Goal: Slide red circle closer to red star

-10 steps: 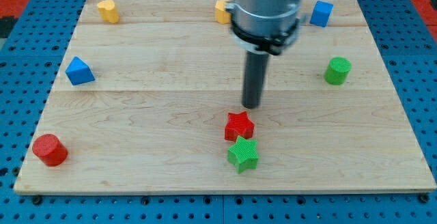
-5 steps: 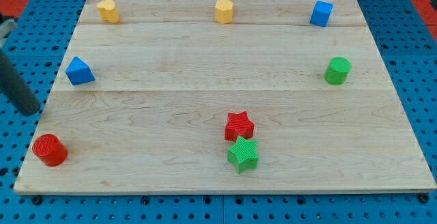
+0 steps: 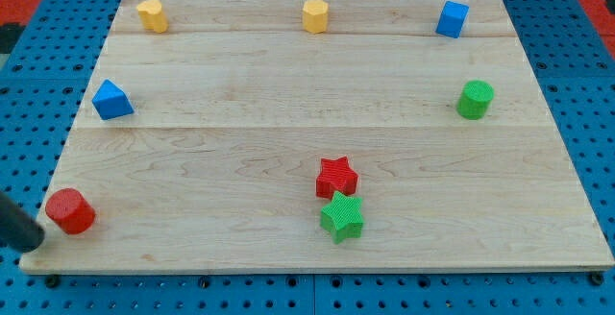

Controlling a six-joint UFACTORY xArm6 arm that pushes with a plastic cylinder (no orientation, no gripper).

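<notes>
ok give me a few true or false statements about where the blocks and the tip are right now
1. My tip sits just to the view's left of the red circle. True.
2. The red star and the green star are close together, the green one nearer the view's bottom. True.
3. The red circle is already next to the red star. False: it is near the board's bottom left corner, far from the star.
4. The blue cube is at the view's top left. False: it is at the top right.
5. The green cylinder stands near the view's right edge of the board. True.
</notes>
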